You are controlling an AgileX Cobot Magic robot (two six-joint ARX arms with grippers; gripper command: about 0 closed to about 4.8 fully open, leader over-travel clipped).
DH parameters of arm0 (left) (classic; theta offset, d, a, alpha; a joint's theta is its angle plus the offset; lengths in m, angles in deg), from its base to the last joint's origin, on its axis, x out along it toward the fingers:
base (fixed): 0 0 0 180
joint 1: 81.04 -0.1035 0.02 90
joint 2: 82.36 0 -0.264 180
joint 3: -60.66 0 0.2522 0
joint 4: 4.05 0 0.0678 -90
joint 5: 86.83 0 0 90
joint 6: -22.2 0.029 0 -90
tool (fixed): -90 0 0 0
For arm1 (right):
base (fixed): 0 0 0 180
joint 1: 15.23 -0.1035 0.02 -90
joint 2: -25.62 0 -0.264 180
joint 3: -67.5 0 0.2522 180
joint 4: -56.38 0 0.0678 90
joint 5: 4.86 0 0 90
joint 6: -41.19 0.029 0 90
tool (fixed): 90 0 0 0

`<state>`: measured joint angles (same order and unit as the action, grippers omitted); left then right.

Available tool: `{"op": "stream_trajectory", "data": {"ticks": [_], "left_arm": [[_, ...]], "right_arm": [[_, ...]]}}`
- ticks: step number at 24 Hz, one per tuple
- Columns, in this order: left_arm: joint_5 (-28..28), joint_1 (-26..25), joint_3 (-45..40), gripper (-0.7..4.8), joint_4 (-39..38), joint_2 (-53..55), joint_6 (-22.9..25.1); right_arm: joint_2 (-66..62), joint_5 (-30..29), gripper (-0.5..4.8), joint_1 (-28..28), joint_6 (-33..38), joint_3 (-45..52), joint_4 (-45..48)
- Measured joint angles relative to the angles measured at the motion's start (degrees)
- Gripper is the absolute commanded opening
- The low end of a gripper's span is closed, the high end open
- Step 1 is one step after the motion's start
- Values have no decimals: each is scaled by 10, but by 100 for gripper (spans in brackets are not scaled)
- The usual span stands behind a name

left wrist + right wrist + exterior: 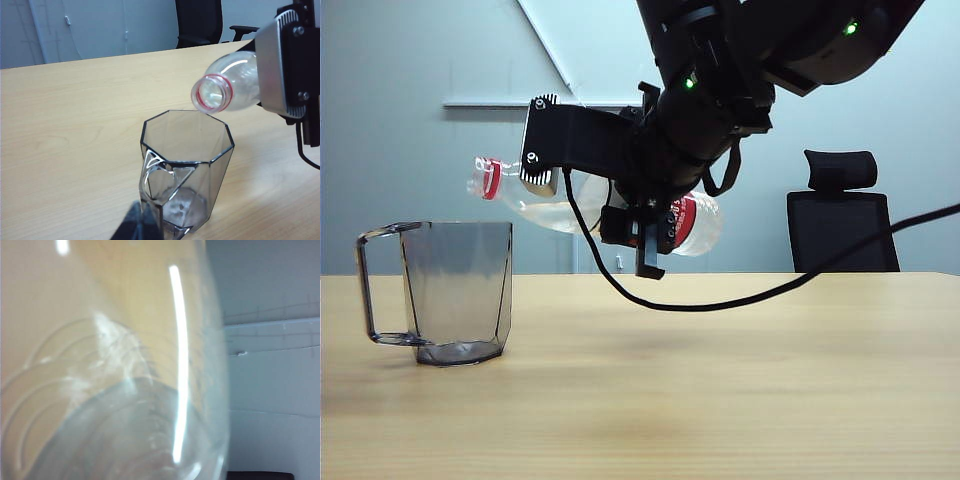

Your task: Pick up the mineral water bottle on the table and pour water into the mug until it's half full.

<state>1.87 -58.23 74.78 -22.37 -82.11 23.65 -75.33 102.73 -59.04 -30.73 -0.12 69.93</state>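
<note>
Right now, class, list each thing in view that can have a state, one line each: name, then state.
Bottle: uncapped, tipped almost level in the air, mouth near the mug's rim, no stream seen.
Mug: upright on the table, looks empty.
Right end effector: shut on the bottle.
Left end effector: only a dark tip shows, near the mug; shut, holding nothing.

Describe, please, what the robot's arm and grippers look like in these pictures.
The right arm is glossy black with small green indicator lights; a black cable loops from it. The right gripper has black fingers and a ridged, silvery-grey pad with screws. Only a dark fingertip of the left gripper shows.
</note>
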Motion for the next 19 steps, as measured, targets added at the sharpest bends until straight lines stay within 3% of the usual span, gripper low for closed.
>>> {"op": "stream_trajectory", "data": {"ticks": [19], "left_arm": [[0,0,0,-2,0,0,0]], "right_arm": [[0,30,262,0,-75,0,15]]}}
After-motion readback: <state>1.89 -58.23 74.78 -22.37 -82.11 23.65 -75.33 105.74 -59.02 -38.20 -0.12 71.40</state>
